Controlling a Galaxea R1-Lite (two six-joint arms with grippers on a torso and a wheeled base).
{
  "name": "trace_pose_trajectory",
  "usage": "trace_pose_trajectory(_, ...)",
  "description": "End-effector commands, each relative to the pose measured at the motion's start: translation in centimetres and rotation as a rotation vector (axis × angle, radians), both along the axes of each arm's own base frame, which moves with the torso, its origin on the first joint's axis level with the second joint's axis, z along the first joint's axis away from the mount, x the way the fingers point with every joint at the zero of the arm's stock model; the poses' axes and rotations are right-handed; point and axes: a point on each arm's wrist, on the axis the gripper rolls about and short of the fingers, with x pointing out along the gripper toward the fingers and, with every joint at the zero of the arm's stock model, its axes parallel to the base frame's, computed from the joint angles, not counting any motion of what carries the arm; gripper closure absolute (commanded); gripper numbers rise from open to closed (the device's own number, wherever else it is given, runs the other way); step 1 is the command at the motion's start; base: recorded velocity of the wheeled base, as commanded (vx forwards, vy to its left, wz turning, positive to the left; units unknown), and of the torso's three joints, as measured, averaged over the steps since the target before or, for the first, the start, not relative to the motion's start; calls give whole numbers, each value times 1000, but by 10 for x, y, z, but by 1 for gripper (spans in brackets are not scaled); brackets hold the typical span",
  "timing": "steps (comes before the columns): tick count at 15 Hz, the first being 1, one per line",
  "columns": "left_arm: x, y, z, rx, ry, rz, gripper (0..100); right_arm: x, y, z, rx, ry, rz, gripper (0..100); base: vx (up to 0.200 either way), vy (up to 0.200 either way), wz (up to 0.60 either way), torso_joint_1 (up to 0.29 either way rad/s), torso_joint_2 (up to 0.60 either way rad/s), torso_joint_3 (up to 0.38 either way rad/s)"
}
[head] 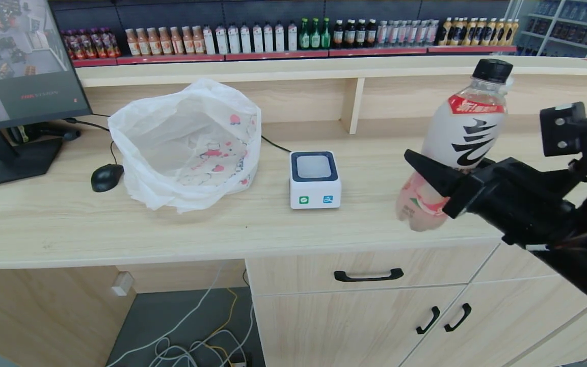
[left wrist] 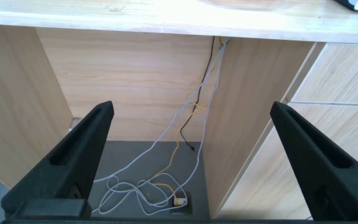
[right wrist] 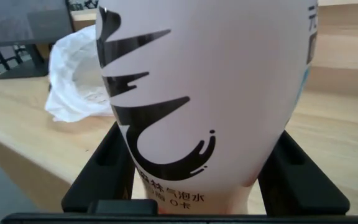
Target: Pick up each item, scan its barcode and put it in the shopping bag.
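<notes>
Pinched between the fingers (right wrist: 107, 168) of the right gripper (head: 428, 176): the bottle (head: 464, 132), gripped low on its body, one finger on either side, cap up and tilted toward the right. Held in the air at the near-right edge of the counter (head: 69, 219), to the right of the scanner (head: 315, 178) and apart from it, not over its window. Farther left, past the scanner, standing open-mouthed on the counter: the shopping bag (head: 140, 173), with nothing made out inside. Judged from that: picked up, yes; scanned, probably not yet; bagged, no. Left to do for this bottle: carrying it left over the scanner with the barcode turned to the window, then on into the bag. No telling from here where the barcode sits on the label, nor whether more items follow. As for the arm: coming in from the near right, wrist roughly level, fingers pointing left toward the scanner. In front of the counter's edge, facing the open bay with its loose cables (left wrist: 185, 143): the left gripper (left wrist: 191, 109), fingers spread wide with nothing between them, well away from the bottle, scanner and bag.
</notes>
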Motion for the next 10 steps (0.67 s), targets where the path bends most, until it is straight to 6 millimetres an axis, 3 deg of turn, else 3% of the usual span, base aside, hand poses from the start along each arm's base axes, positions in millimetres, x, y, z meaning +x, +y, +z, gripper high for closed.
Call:
trace_pose_trajectory(1,0,0,0,0,0,0,0,-47,-5,5,22,-31,112,100,0,0,0,0,0,0)
trace_pose_trajectory(6,0,0,0,0,0,0,0,-72,-15,-1,-51,-86,121,100,0,0,0,0,0,0)
trace_pose_trajectory(10,0,0,0,0,0,0,0,-76,-18,-2,-125,-145,117,100,0,0,0,0,0,0)
